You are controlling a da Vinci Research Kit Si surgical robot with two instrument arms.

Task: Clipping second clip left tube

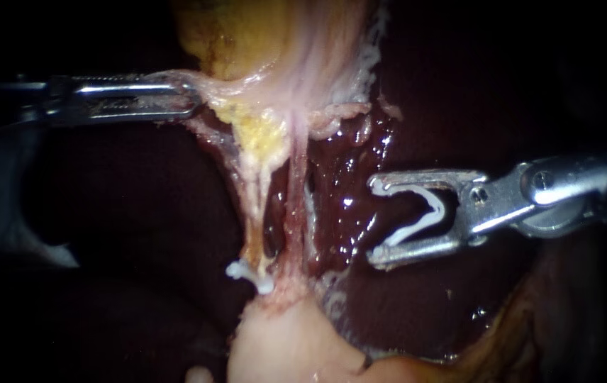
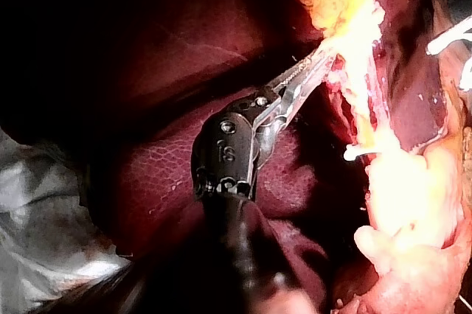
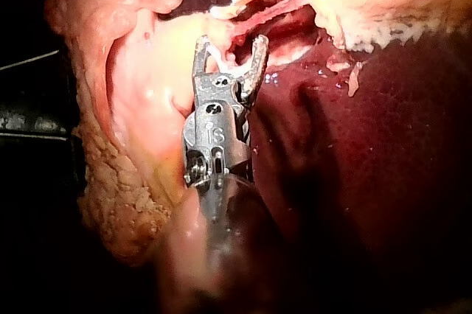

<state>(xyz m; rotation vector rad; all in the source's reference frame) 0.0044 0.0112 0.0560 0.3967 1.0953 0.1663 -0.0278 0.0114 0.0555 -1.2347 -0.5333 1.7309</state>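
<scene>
Liver (image 1: 349,177) lies dark and wet behind everything, its outer reaches lost in shadow. The gallbladder (image 1: 247,35) is cut off by the edge of the endoscope view. It narrows into a pale stalk that runs past the left instrument (image 1: 186,101). That instrument's claw is closed on the stalk's tissue, its tips in sight at the tissue's edge, and its shaft fades into the dark behind.

A lump of pale tissue (image 1: 282,344) sits at the stalk's far end, also cut off.

The right instrument (image 1: 376,221) reaches in over the liver with its claw spread wide. A white loaded clip (image 1: 424,213) lies open inside the claw, one leg against each half. The shaft runs out of view behind.

Ahead of this claw's tips, and apart from them, two strands stand side by side. The pink right tube (image 1: 295,206) is nearer the claw and the yellowish left tube (image 1: 254,206) is beyond it. Neither lies within the claw.

A small white seated clip (image 1: 248,273) crosses the left tube near the pale lump, with part of it hidden behind the tube.

In the right wrist view the loaded clip (image 3: 215,57) is hard to make out between the halves of the claw. In the left wrist view the seated clip (image 2: 358,153) shows only as a short white bar, beside the left claw and apart from it.
</scene>
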